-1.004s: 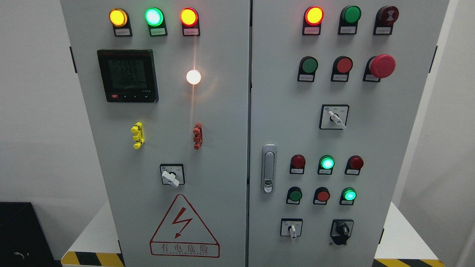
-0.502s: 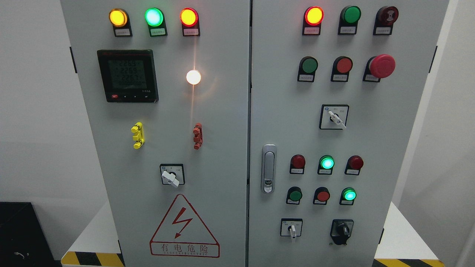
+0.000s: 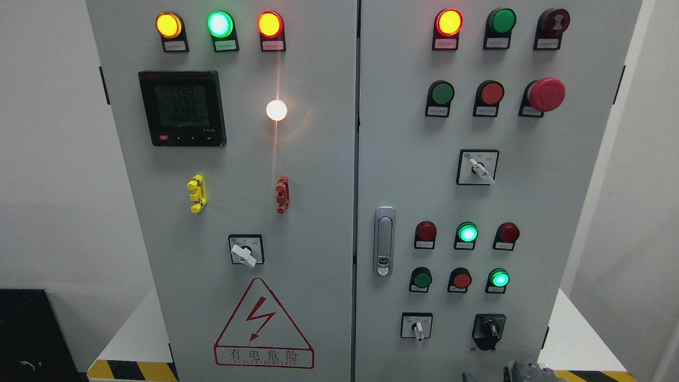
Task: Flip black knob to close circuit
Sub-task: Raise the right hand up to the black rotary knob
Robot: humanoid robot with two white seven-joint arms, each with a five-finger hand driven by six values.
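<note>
The black knob sits low on the right door, and with only the top of the right hand showing beneath it, fingers impossible to judge, a blind reach could stray to the white switch nearby.

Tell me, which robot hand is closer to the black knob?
Right. The right hand is just peeking in below the black knob; the left hand isn't in view.

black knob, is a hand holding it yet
No. The black knob is untouched; a hand only peeks in at the bottom edge below it, holding nothing visible.
</note>
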